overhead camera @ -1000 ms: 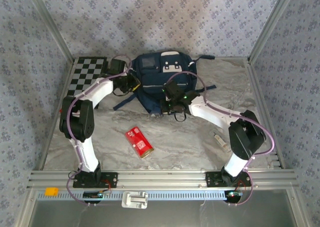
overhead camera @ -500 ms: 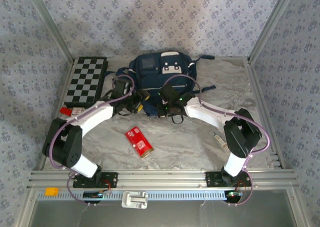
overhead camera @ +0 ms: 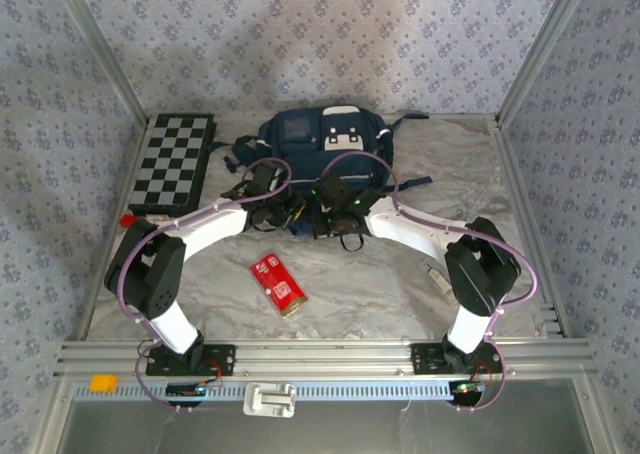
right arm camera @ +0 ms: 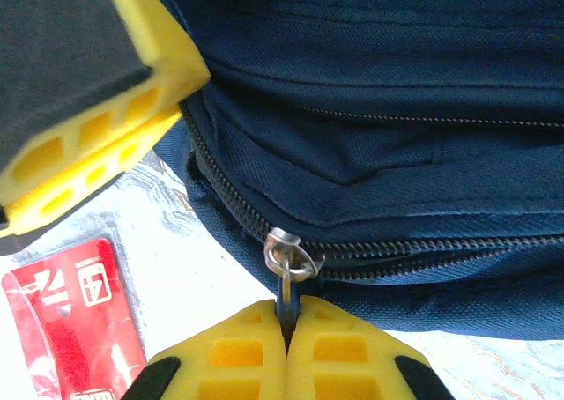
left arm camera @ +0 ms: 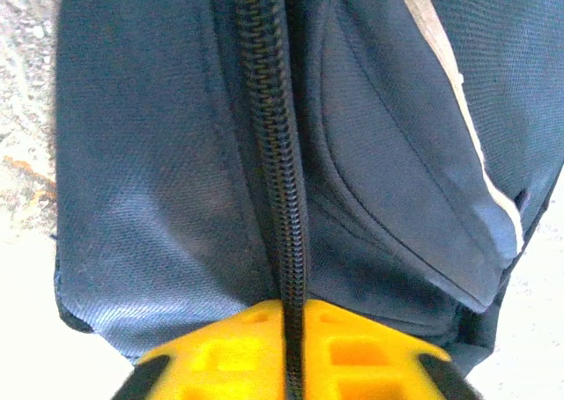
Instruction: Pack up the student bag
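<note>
Jaws of the right gripper point(right arm camera: 284, 316) are pressed together on the zipper pull point(right arm camera: 289, 257) of the student bag point(overhead camera: 330, 139). The left gripper point(left arm camera: 295, 319) is clamped on its zipper track point(left arm camera: 273, 153). The bag lies at the far middle of the table point(overhead camera: 400, 274), with a red packet point(overhead camera: 279, 285) nearer.

A: The student bag point(overhead camera: 325, 144)?
B: Navy, with white patches.
A: And round it?
B: Left of it, a black-and-white chequered board point(overhead camera: 175, 161); in front of it, a red packet point(overhead camera: 278, 284) with white print, on a grey-marbled table point(overhead camera: 390, 289).
</note>
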Available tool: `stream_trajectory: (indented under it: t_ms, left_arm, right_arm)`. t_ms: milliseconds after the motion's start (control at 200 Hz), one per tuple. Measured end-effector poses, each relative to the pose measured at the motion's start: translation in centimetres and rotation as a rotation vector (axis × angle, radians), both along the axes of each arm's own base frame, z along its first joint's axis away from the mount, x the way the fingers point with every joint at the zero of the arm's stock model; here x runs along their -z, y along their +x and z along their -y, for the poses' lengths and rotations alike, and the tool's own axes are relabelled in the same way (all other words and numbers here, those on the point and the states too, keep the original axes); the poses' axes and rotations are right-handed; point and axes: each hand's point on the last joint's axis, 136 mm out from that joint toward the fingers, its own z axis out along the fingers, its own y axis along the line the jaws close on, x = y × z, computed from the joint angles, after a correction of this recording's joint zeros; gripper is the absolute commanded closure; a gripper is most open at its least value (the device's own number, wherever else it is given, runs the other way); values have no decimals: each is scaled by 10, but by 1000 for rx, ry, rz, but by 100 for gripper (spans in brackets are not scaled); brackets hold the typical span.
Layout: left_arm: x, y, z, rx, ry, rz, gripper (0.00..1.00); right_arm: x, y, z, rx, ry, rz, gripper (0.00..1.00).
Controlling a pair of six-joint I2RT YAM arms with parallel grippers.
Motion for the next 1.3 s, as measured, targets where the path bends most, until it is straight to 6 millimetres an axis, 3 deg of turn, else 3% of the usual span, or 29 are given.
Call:
stream_trajectory:
  t_ms: [225, 480, 600, 775, 1004, 1094, 1189, 1299]
  left_arm:
    - [-2, -1, -11, 26, 47, 17, 100]
    - [-18, 10, -52, 27, 112, 68, 100]
    - [-21, 13, -61, 48, 128, 80, 100]
    - [-31, 30, -65, 101, 138, 103, 100]
    - [-28, 62, -90, 100, 185, 104, 100]
    - [-30, 64, -97, 108, 189, 110, 88]
    - [-31, 64, -100, 130, 182, 116, 60]
    - [-40, 54, -103, 113, 154, 134, 49]
  right_arm:
    - [2, -2, 10, 19, -22, -4, 100]
    - [2, -3, 68, 127, -22, -15, 100]
    - [2, 1, 81, 161, -26, -14, 100]
    - [-3, -6, 71, 135, -30, 12, 100]
    - [-9, -23, 22, 54, 26, 31, 100]
    - [-5, -22, 13, 55, 37, 15, 100]
    - [-2, -20, 11, 67, 37, 5, 100]
    - [-1, -21, 11, 77, 34, 1, 100]
